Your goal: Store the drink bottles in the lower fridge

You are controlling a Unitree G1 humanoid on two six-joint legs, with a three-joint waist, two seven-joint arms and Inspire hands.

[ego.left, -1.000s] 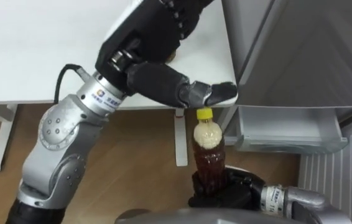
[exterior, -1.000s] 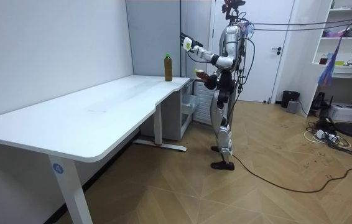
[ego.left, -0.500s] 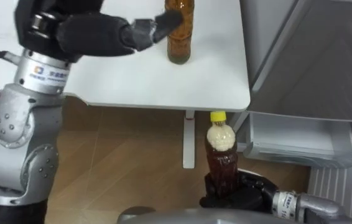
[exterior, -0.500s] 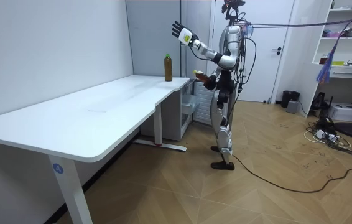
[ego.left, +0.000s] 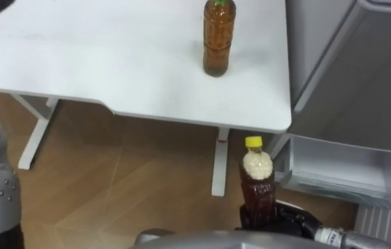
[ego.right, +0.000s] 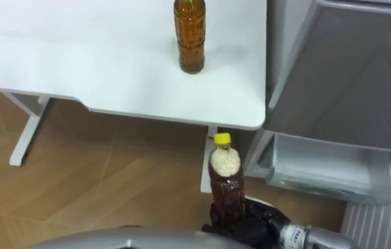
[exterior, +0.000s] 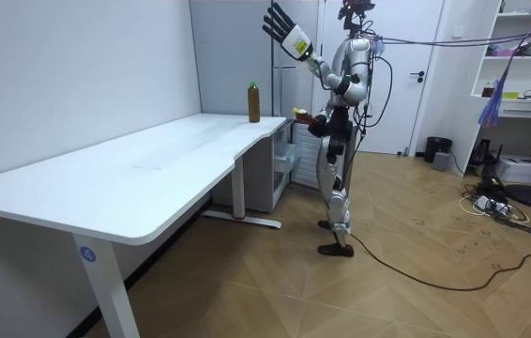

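The step in hand is carrying the first drink to the fridge. A clear plastic bottle of brown drink with a yellow cap [ego.left: 258,181] is tilted well forward in the right hand [ego.left: 282,221], whose dark fingers are wrapped round its lower part. Bottle and hand are off the table, over the wooden floor [ego.left: 140,180], just in front of the near right corner of the white table [ego.left: 112,69].

A second clear bottle of brown drink with a green cap [ego.left: 219,36] stands upright on the table, untouched. It is well back from the near edge and near the right edge, the side that meets the tall grey fridge [ego.left: 351,76].

Below the fridge's grey front a pale drawer-like compartment [ego.left: 334,169] juts out. I take it to be the open lower fridge, and nothing lies in the part of it that can be seen.

In the room view the robot stands upright at the table's end beside the fridge. Its left hand [exterior: 280,21] is raised to about head height, fingers spread and holding nothing.

So neither drink is stored yet. The next move probably calls for swinging the held bottle to the robot's right, clear of the table corner. It should then come down into the pale compartment upright before the fingers let go. The compartment sits low, so the robot may need to bend. The green-capped bottle would be fetched afterwards.
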